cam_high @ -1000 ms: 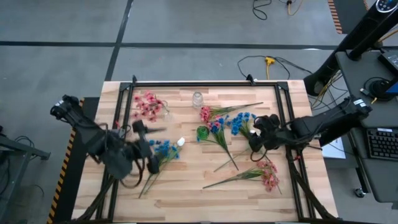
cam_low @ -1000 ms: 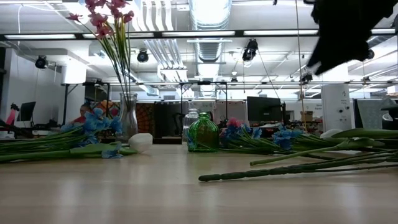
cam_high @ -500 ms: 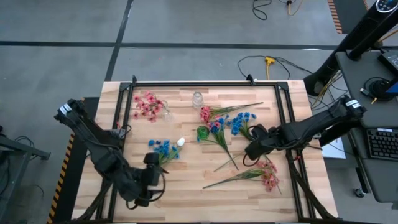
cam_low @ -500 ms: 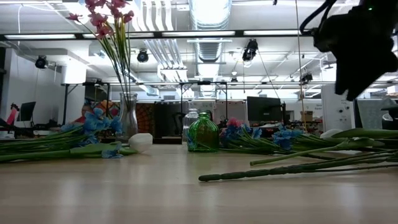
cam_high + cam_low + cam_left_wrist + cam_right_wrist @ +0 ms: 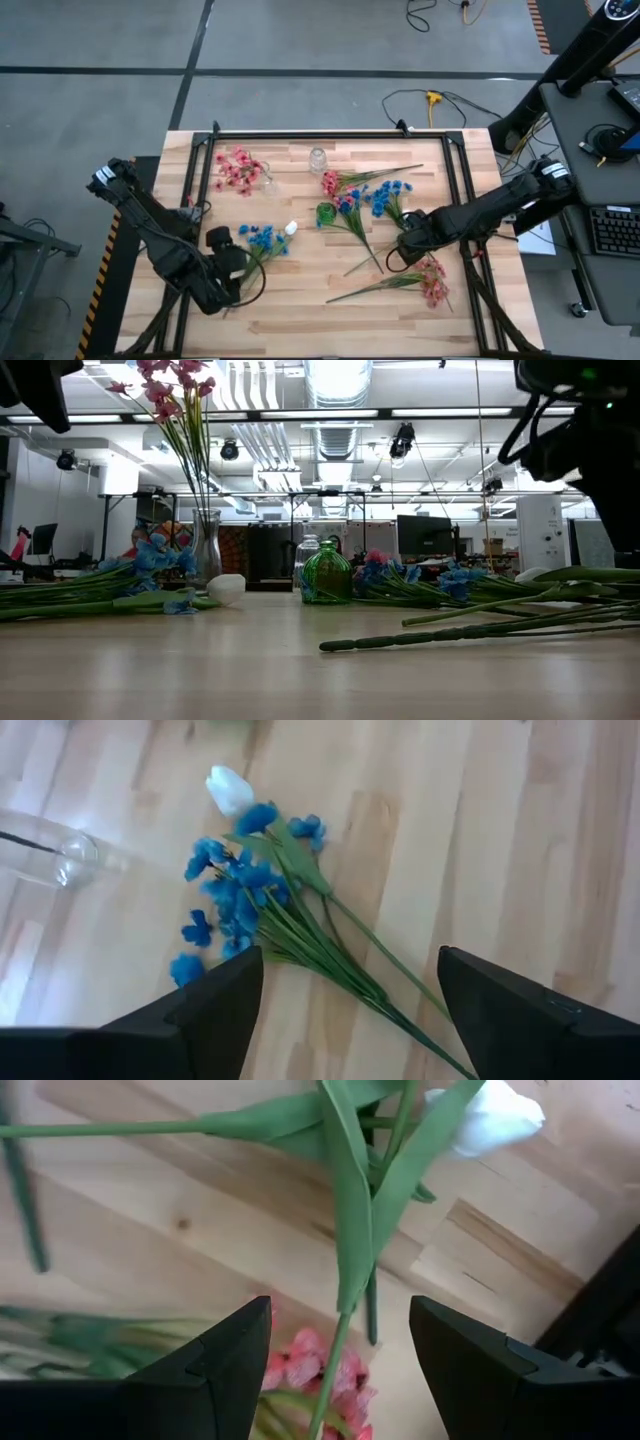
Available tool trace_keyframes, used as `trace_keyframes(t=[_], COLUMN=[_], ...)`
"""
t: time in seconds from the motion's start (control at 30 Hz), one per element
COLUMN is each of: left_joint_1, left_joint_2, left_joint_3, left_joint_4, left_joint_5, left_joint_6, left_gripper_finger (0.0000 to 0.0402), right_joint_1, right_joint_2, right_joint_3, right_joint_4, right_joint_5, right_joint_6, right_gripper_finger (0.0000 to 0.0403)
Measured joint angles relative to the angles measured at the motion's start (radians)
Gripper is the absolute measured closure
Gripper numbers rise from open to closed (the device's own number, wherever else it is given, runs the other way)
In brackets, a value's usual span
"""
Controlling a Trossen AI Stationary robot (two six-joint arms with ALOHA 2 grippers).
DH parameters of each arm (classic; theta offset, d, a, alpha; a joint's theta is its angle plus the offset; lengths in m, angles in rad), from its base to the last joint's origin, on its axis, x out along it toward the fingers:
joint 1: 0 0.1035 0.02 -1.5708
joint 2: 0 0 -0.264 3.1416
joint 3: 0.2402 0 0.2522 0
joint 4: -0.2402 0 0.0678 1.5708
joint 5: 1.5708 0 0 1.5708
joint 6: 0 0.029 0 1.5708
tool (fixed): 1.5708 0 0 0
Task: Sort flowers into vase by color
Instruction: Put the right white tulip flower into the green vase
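- Lying flat ahead of the left claw [image 5: 345, 995], blue sprig [image 5: 262, 895]: stem toward claw, blossoms away.
- Both claws gape wide, empty; right claw [image 5: 340, 1345] over a white sprig [image 5: 400, 1150].

Three vases [image 5: 318, 160] — five loose flower bunches [image 5: 262, 243] on the table.

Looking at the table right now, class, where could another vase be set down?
Bare wood lies along the near edge of the table, below the pink sprig, and behind the green vase. The centre-right is crowded with flowers.
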Motion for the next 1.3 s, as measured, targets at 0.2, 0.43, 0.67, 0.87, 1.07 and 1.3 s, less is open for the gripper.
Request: trace_keyframes(t=[0.2, 0.43, 0.67, 0.87, 1.07, 1.3], left_joint_1=[0.0, 0.0, 0.0, 0.0, 0.0, 0.0], left_joint_2=[0.0, 0.0, 0.0, 0.0, 0.0, 0.0], left_joint_3=[-0.001, -0.002, -0.002, -0.002, -0.002, -0.002], left_joint_4=[0.01, 0.124, 0.143, 0.143, 0.142, 0.142], left_joint_5=[-0.026, -0.03, -0.117, -0.183, -0.216, -0.239], left_joint_6=[0.008, 0.111, 0.144, 0.139, 0.139, 0.137], left_gripper_finger=[0.0126, 0.0126, 0.0126, 0.0126, 0.0126, 0.0126], right_joint_1=[0.0, -0.006, -0.034, -0.053, -0.056, -0.056], right_joint_2=[0.087, 0.141, 0.142, 0.142, 0.13, 0.016], right_joint_3=[-0.02, -0.026, -0.028, -0.043, -0.046, -0.046], right_joint_4=[0.002, 0.009, 0.013, 0.062, 0.067, -0.045], right_joint_5=[0.005, 0.027, 0.028, 0.029, 0.029, 0.05], right_joint_6=[-0.027, -0.053, -0.079, -0.113, -0.13, -0.106], right_gripper_finger=[0.0172, 0.0189, 0.027, 0.0361, 0.0387, 0.0389])
